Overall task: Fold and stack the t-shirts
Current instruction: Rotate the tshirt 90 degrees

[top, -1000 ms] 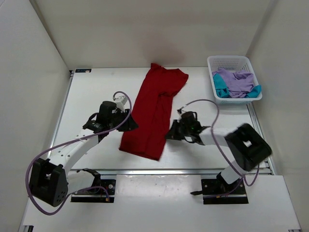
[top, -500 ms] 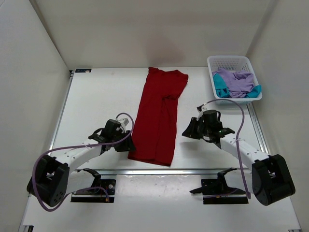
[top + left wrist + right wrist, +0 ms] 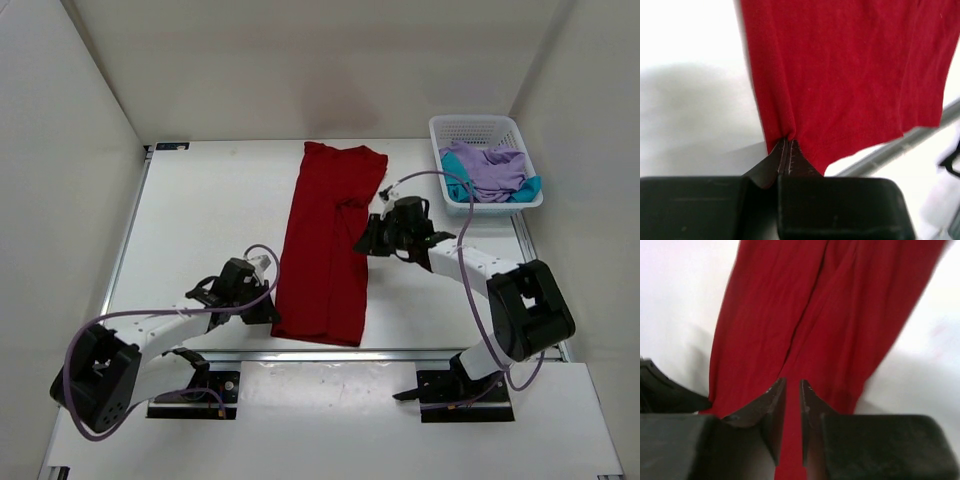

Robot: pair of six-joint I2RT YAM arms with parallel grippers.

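In the top view the red shirt (image 3: 325,240) is seen laid as a long strip down mid-frame, the left gripper (image 3: 268,305) at its lower-left corner and the right gripper (image 3: 365,243) against its right edge; were one pulled without the other, the strip could be skewed or bunched. In the left wrist view the fingers (image 3: 772,166) are clamped on a pinch of hem at lower centre, a hold thin enough to be lost. In the right wrist view a slim gap is shown between the fingers (image 3: 771,405) at lower centre, red cloth beneath and beyond, and whether any is caught cannot be told.
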